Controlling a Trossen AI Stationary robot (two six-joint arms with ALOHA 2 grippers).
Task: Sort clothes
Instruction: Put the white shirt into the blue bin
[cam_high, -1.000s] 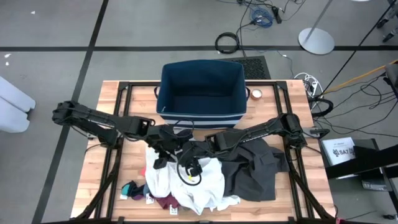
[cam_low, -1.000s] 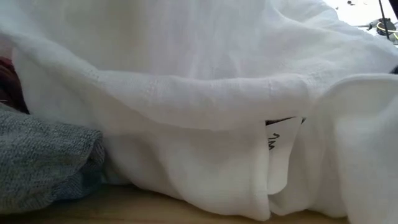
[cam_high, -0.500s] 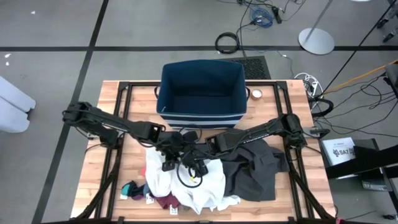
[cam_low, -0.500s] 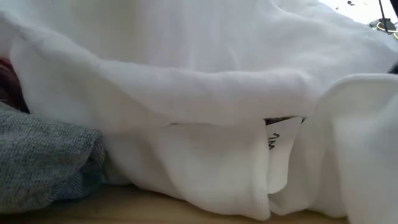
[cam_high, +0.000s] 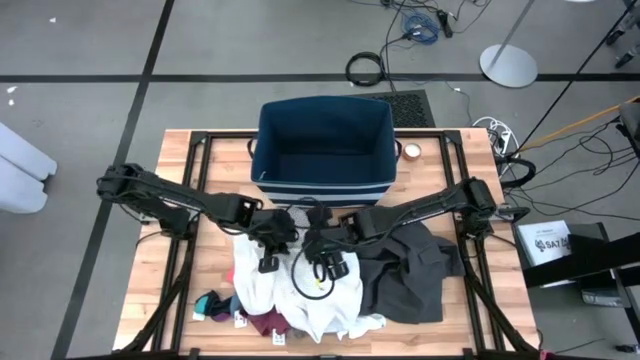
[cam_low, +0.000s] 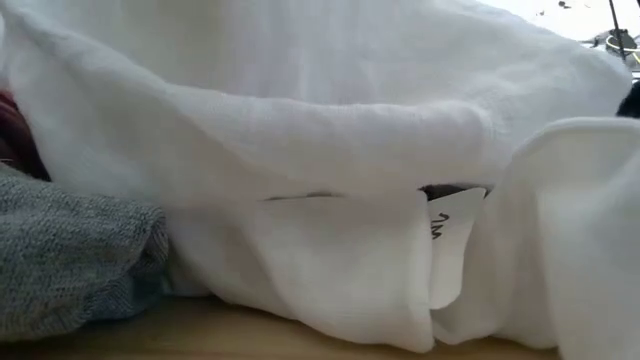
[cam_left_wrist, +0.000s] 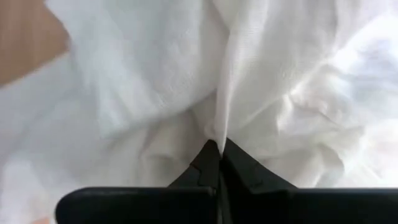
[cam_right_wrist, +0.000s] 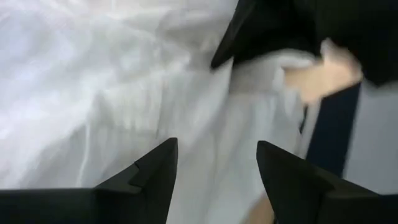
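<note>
The left pincer (cam_left_wrist: 219, 144) has just snapped closed, pinching a fold of the large white garment (cam_high: 325, 295) between its two dark fingertips; a second ago its jaws stood apart above the same cloth. The left arm has also crept inward along the worktop (cam_high: 180, 300) toward the pile's middle. This suggests the grasp is made and the white piece is ready to be lifted clear of the heap.

The right pincer (cam_right_wrist: 217, 163) hovers with jaws wide apart over the white cloth, holding nothing, just beside the left one near the centre of the pile.

The clothes lie heaped at the near middle of the worktop: the white garment on top, a dark grey garment (cam_high: 405, 275) spread to its right, maroon (cam_high: 262, 324) and teal (cam_high: 207, 301) scraps peeking out at the near left. The navy bin (cam_high: 325, 150) stands empty beyond the pile.

Much is hidden. The low view is filled almost wholly by white cloth (cam_low: 320, 200), with a grey knit (cam_low: 70, 260) at one edge and a small label (cam_low: 448, 235) whose writing cannot be read. How many layers the left pincer has caught cannot be told.
</note>
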